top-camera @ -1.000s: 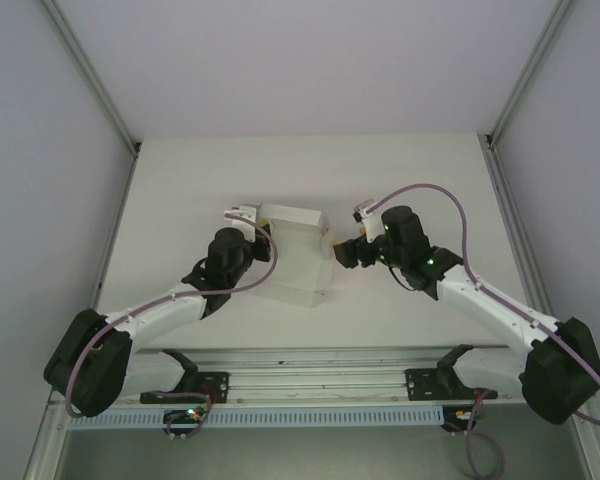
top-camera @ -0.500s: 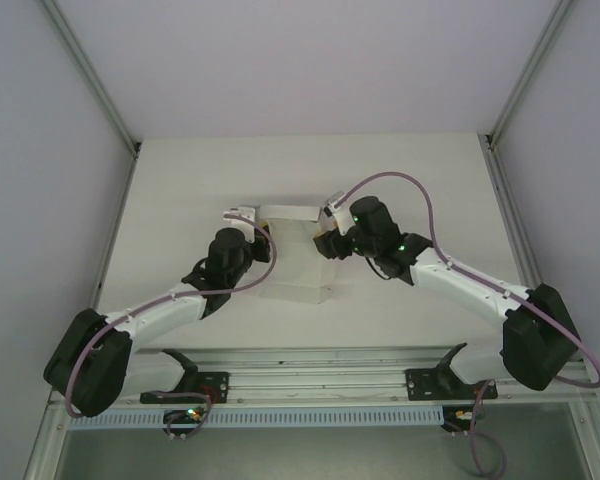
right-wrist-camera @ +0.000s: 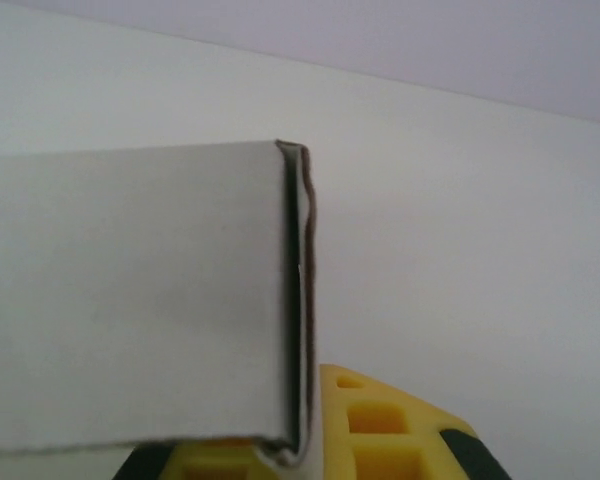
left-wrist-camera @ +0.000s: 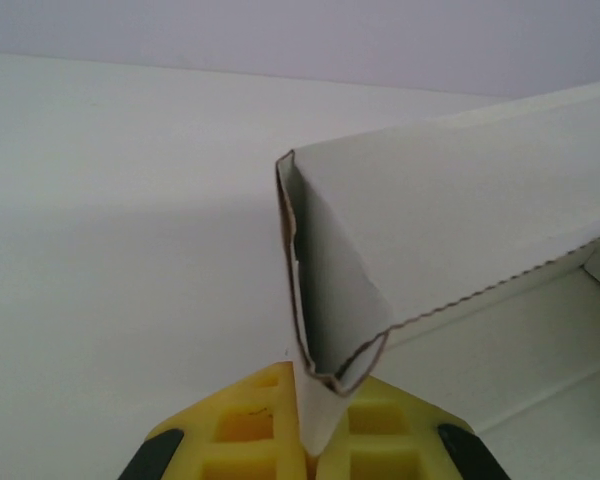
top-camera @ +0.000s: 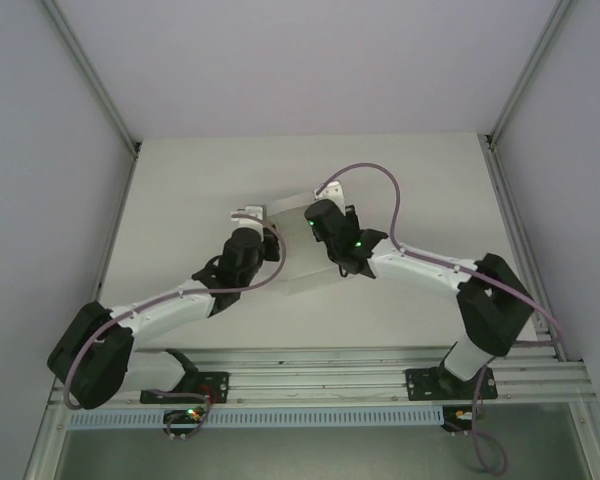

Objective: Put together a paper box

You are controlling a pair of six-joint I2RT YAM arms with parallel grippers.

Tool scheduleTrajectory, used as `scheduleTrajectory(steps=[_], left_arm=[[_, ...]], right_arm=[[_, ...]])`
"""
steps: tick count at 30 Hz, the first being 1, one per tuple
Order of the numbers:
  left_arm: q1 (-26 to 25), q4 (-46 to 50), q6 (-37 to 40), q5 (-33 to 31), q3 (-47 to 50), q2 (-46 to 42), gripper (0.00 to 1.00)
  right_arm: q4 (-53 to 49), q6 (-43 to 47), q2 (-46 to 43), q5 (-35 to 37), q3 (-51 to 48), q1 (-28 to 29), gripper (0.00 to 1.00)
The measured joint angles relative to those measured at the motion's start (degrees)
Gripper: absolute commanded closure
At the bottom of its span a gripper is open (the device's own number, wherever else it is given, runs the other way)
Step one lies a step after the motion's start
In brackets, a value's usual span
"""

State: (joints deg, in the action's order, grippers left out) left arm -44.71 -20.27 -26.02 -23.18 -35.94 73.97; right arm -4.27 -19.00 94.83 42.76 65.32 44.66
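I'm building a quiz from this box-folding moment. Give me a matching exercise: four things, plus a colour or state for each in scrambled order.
Things:
1. left hand
2. right hand
3. paper box
4. right arm's cable

Colour or state:
A. purple, looping above the table
B. white card, between both arms
C. shut on the box's right side
D. shut on the box's left side

Pairs: 1-D, 2-C, 3-B, 4-A
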Motion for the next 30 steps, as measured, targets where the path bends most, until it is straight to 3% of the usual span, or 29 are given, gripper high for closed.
scheduleTrajectory(steps=[5,10,13,17,20,25,30], left_arm=[[-1.4,13.6,-9.3,-6.9,-9.8,3.3,1.00],[-2.2,19.4,-15.5,-7.6,-11.9,3.3,1.00],[-2.2,21.2,-16.5,-7.2,-12.6,3.4,1.00],[-1.2,19.9,-14.6,-5.8,-10.9,3.4,1.00],[0.1,19.1,-12.8,-4.0,-9.6,3.5,1.00],[4.0,14.9,-10.6,-1.1,-8.4,3.7,1.00],[6.7,12.1,-7.4,3.3,-8.4,3.7,1.00]], right_arm=[[-10.5,-13.9,3.9,6.3,6.7,1.2,0.95],[-18.7,-21.8,4.3,7.0,9.7,1.8,0.92],[-18.4,-22.7,4.4,6.4,9.2,1.9,0.87],[-6.1,-16.5,1.9,2.5,1.4,0.8,0.69],[4.9,-9.8,-1.3,-6.5,-6.1,-1.8,0.55],[16.2,-2.2,-5.6,-20.9,-13.5,-5.4,0.03],[22.8,0.5,-12.9,-31.8,-20.1,-6.0,0.00]])
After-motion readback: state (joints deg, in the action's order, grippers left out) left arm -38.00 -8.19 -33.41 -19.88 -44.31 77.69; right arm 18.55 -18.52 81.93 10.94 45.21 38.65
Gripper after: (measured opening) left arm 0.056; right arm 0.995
